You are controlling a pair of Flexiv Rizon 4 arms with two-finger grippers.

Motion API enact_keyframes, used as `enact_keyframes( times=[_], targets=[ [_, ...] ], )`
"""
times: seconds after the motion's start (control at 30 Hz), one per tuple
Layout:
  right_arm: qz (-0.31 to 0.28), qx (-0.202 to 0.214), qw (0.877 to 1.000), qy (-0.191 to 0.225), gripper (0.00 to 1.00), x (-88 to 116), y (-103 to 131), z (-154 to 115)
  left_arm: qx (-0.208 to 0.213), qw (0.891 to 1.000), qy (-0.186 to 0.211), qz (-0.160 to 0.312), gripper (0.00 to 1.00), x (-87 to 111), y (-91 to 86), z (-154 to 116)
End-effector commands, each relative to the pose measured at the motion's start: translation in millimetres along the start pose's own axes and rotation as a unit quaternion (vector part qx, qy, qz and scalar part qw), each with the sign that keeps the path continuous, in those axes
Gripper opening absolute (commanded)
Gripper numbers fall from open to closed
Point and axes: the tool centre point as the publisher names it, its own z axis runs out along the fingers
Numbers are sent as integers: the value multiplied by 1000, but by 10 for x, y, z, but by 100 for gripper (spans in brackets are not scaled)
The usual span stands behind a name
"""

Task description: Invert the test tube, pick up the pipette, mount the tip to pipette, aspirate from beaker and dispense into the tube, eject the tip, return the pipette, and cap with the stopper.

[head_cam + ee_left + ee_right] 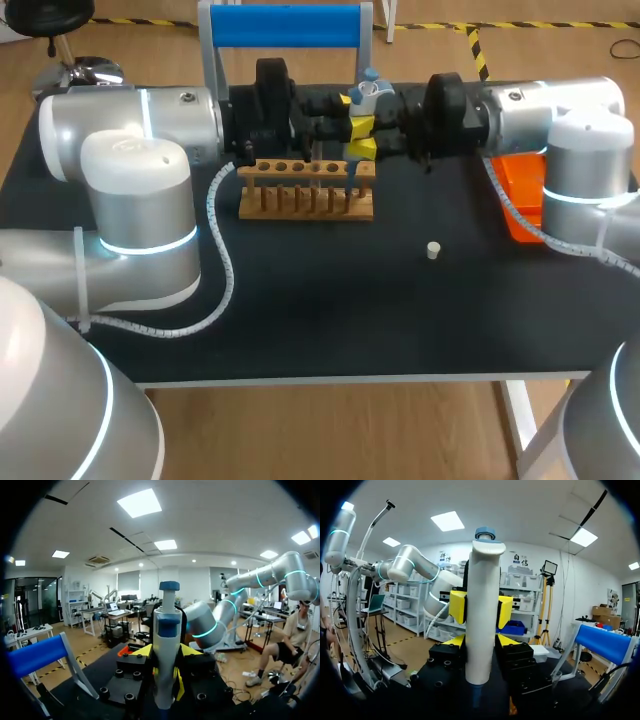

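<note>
The white pipette (pixel 368 92) with a blue top stands upright above the wooden test tube rack (pixel 305 190) at the back of the table. My left gripper (pixel 345 128) comes in from the left and my right gripper (pixel 378 135) from the right, and they meet at it. In the left wrist view the pipette (pixel 166 645) rises between my left gripper (pixel 167 685). In the right wrist view both yellow tips of my right gripper (pixel 480 642) lie against the pipette (pixel 481 615), with the left gripper's tips just beyond. A small white stopper (pixel 433 250) lies on the mat.
A stand with a blue bar (pixel 285 25) rises behind the rack. An orange tray (pixel 520 190) sits at the right, partly behind my right arm. The black table (pixel 320 320) lies bare in front of the rack.
</note>
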Motion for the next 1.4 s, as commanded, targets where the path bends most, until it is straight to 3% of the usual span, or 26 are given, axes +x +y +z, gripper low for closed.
enact_keyframes(
  times=[0.03,0.53,0.77,0.93,1.1,1.4],
  targets=[
    [0,3,1000,10,100,-26,23,-30,2,1000,-2,0,0,27,23,9],
    [8,23,1000,-9,100,-28,-31,-549,2,1000,-2,0,0,27,23,9],
    [12,44,998,-45,100,-188,-106,-825,2,1000,-2,0,0,27,23,9],
    [15,65,994,-83,100,-502,-132,-1083,2,1000,-2,0,0,27,23,9],
    [21,86,989,-121,100,-945,-117,-1262,2,1000,-2,0,0,27,23,9],
    [20,118,977,-177,100,-1700,-26,-1186,2,1000,-2,0,0,27,23,9]
  ],
)
